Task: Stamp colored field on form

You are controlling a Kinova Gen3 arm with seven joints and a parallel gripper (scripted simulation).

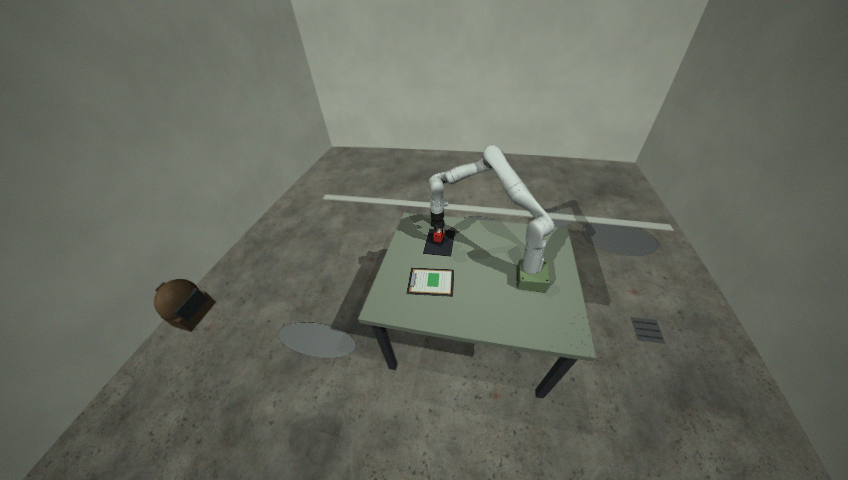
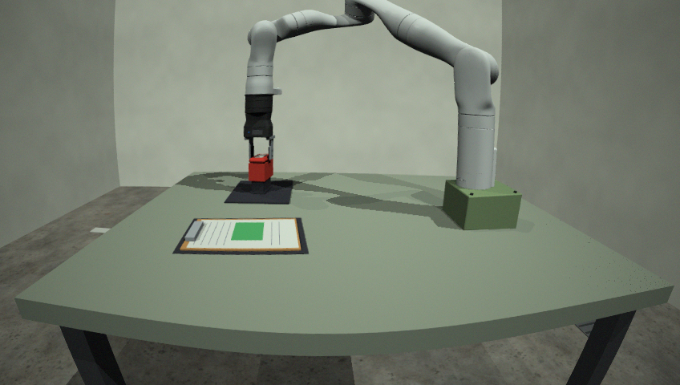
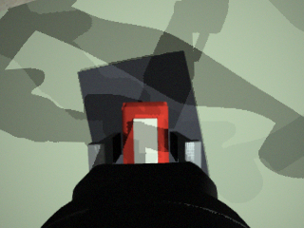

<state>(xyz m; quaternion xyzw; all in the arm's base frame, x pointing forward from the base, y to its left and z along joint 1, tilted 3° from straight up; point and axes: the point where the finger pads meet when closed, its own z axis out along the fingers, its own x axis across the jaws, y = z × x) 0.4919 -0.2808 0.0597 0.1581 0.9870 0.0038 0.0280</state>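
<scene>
Gripper [image 1: 438, 230] [image 2: 261, 151] [image 3: 145, 142] wide open astride red stamp [image 1: 438, 236] [image 2: 260, 170] [image 3: 145, 111]; go down straight, centre w/ equal gaps, then squeeze evenly so stamp stays upright on mat [image 1: 438, 248] [image 2: 257, 197] [image 3: 111, 85].

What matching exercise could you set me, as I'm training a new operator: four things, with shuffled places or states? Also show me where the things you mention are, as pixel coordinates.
1. stamp [image 1: 438, 237] [image 2: 260, 170] [image 3: 145, 110]
2. claw [image 1: 438, 230] [image 2: 261, 155] [image 3: 145, 142]
3. green field [image 1: 433, 279] [image 2: 247, 231]
4. arm's base block [image 1: 533, 283] [image 2: 491, 212]

A. on the form [image 1: 444, 282] [image 2: 289, 233]
B. under the arm
C. upright on the dark mat [image 1: 432, 249] [image 2: 238, 196] [image 3: 123, 85]
D. open, fingers either side of something red

1-C; 2-D; 3-A; 4-B
</scene>
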